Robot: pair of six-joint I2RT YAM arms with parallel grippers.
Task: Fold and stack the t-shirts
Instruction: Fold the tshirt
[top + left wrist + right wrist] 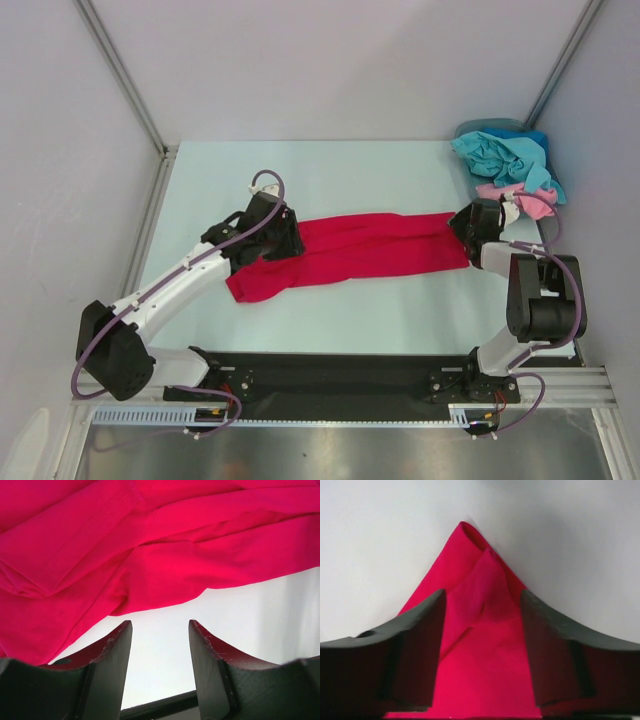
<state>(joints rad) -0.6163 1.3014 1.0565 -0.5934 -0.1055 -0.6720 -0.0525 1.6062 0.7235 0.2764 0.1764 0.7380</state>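
1. Early in the task, by the look of it: only the crimson t-shirt (pixel 370 250) worked on. Narrowed to a long creased band lying left to right across the middle of the table (pixel 330 170), not yet a compact fold.
2. Left to do, as judged: shortening that band end to end, then folding the teal-blue t-shirt (pixel 500 155) and the light pink t-shirt (pixel 530 203). Both heaped crumpled at the far right corner, with a blue-grey basket (pixel 488 127) rim showing behind. No stack anywhere.
3. Left gripper (pixel 160 625): at the band's left end, released, jaws apart over bare table, nothing between them, red cloth just beyond the fingertips.
4. Right gripper (pixel 482 594): at the band's right end, jaws apart. A pointed, rolled corner of red cloth between and past them, apparently lying on the table, not pinched.
5. Top view only: the whole layout, both ends of the band, the heap. Wrist views only: the gaps at the jaws, a stitched seam near the left end, the doubled layers at the right corner.
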